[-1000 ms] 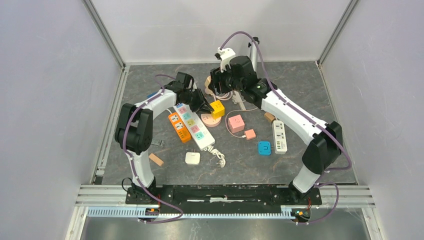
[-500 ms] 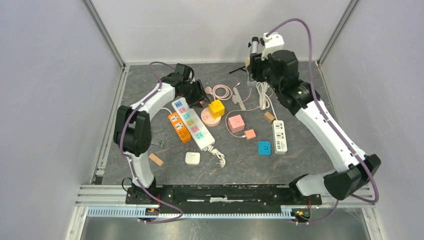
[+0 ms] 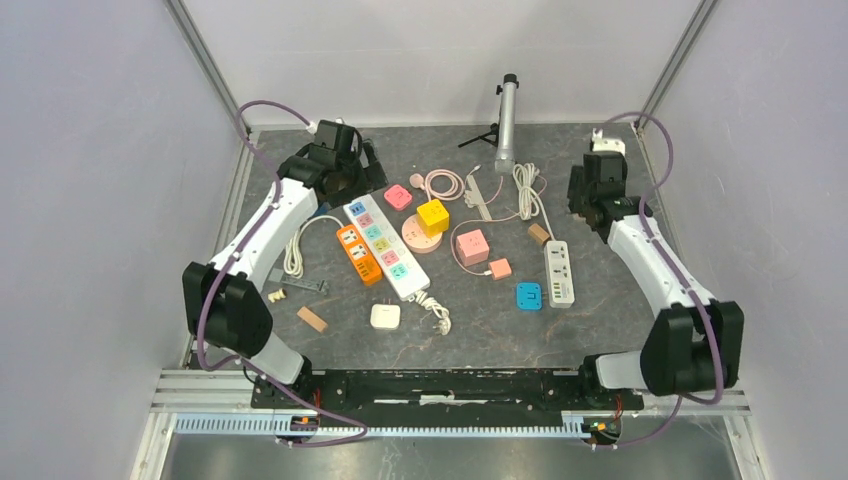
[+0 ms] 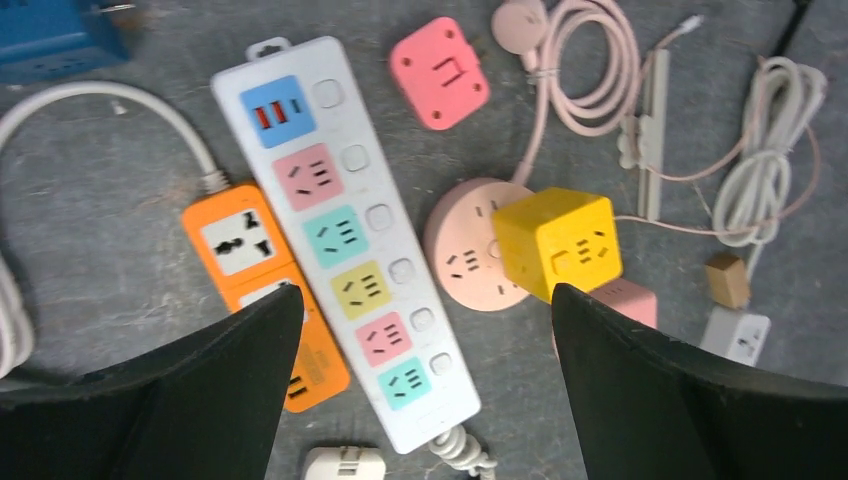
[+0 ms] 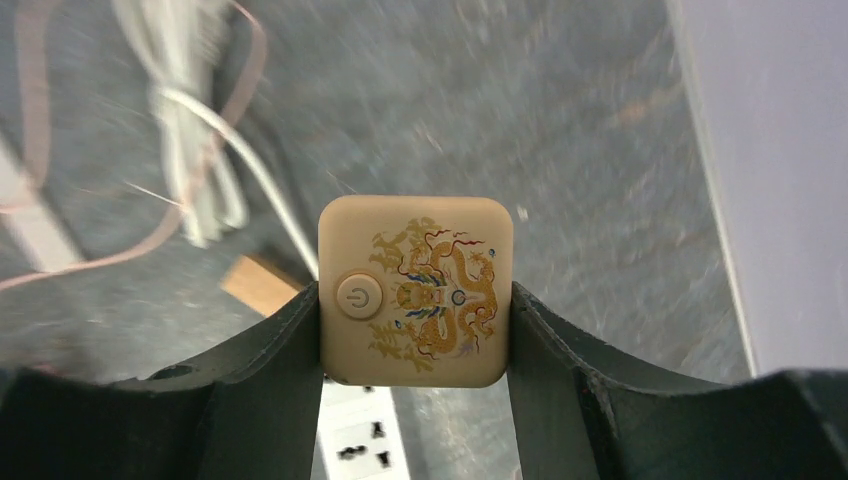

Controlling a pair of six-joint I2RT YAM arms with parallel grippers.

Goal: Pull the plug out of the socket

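My right jaws are clamped on the tan plug [image 5: 415, 303], pinching it by two opposite sides, dragon face toward the wrist camera. It hangs in the air at the right side of the overhead frame, well apart from the pink square socket [image 3: 398, 196], which lies alone in the upper middle. I judge the pull done.

My left jaws stand wide apart and empty above the white power strip [image 4: 345, 240] and the yellow cube [image 4: 556, 243].

The grip is my main worry. I touch the plug only along its smooth rounded edges, and the ground under it is smeared in the wrist view, which suggests a fast swing. A jolt could let it slide out and fall to the tabletop [image 3: 470, 330] or hit the side wall close by. Letting go from this height could make it bounce into the white cord bundle [image 5: 200, 190]. If my left arm dips, its open jaws could shove the strip or the cube.

A second ago both arms crowded the upper middle of the overhead view, with my left jaws nearly closed beside the cube. Now my left arm has drawn back to the upper left and released. My right arm has swung out to the right with the plug.
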